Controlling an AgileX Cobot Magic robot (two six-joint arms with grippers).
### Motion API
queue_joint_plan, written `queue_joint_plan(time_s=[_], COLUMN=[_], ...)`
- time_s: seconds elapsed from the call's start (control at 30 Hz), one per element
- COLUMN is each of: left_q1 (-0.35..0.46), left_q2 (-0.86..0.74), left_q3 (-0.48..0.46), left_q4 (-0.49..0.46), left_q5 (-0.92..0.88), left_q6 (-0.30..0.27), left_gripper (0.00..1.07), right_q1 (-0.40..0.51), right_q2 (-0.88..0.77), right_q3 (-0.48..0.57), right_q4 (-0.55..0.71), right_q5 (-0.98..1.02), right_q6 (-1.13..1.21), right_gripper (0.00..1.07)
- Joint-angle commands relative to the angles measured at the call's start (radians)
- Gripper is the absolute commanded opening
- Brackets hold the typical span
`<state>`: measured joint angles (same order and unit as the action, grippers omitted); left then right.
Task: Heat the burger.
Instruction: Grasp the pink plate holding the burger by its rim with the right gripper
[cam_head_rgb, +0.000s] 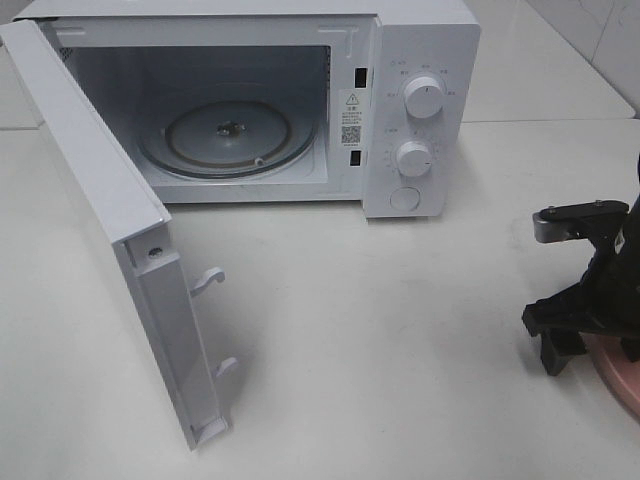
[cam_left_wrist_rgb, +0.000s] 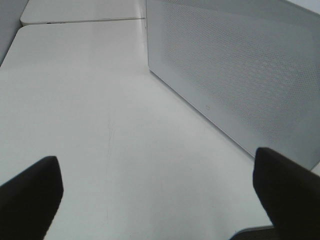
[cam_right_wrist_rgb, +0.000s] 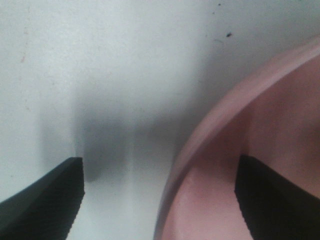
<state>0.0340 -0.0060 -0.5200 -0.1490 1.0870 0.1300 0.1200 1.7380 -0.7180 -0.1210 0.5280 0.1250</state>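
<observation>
The burger is out of view in every frame. At the right edge of the exterior high view, my right gripper (cam_head_rgb: 590, 345) hangs low over the rim of a round pink plate (cam_head_rgb: 618, 375). In the right wrist view this gripper (cam_right_wrist_rgb: 160, 200) is open and straddles the plate rim (cam_right_wrist_rgb: 215, 125): one finger is over the white table and the other is inside the plate. Nothing is gripped. My left gripper (cam_left_wrist_rgb: 160, 195) is open and empty above the bare table, beside the perforated panel of the microwave door (cam_left_wrist_rgb: 240, 70). The exterior high view does not show it.
A white microwave (cam_head_rgb: 420, 110) stands at the back with its door (cam_head_rgb: 100, 200) swung wide open to the left. Its glass turntable (cam_head_rgb: 225, 135) carries nothing. Two knobs and a button sit on its right panel. The white table (cam_head_rgb: 380, 330) stretches in front.
</observation>
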Motion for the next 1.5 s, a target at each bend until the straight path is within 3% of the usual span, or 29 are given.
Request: queue_joint_plan(time_s=[0.03,0.37,0.43,0.53,0.6,0.7,0.77,0.83,1.5], left_q1=[-0.004,-0.004,-0.004,-0.004,-0.004,-0.004,-0.004,-0.004,-0.004], left_q2=[-0.018,-0.018,-0.018,-0.018,-0.018,-0.018,-0.018,-0.018,-0.018], left_q3=[0.002,0.002,0.002,0.002,0.002,0.002,0.002,0.002,0.002], left_q4=[-0.001,-0.001,-0.001,-0.001,-0.001,-0.001,-0.001,-0.001,-0.001], left_q5=[-0.015,-0.015,-0.015,-0.015,-0.015,-0.015,-0.015,-0.015,-0.015], left_q6=[-0.001,-0.001,-0.001,-0.001,-0.001,-0.001,-0.001,-0.001,-0.001], left_gripper=[0.96,0.96,0.96,0.96,0.96,0.96,0.96,0.96,0.96], right_q1=[-0.003,-0.003,-0.003,-0.003,-0.003,-0.003,-0.003,-0.003,0.000], right_q2=[0.015,0.048,0.048,0.048,0.048,0.048,0.048,0.048,-0.023], right_q3=[0.007,0.020,0.023,0.023,0.023,0.023,0.023,0.023,0.023], right_q4=[-0.006,-0.013,-0.033,-0.037,-0.047,-0.047,-0.051,-0.050,-0.106], right_q5=[-0.004,-0.024,-0.025,-0.024,-0.018,-0.016,-0.015,-0.014,0.091], right_q6=[0.015,0.037,0.072,0.077,0.082,0.086,0.085,0.084,0.157], right_gripper=[0.79,0.74,0.63,0.58,0.35,0.30,0.05,0.01,0.00])
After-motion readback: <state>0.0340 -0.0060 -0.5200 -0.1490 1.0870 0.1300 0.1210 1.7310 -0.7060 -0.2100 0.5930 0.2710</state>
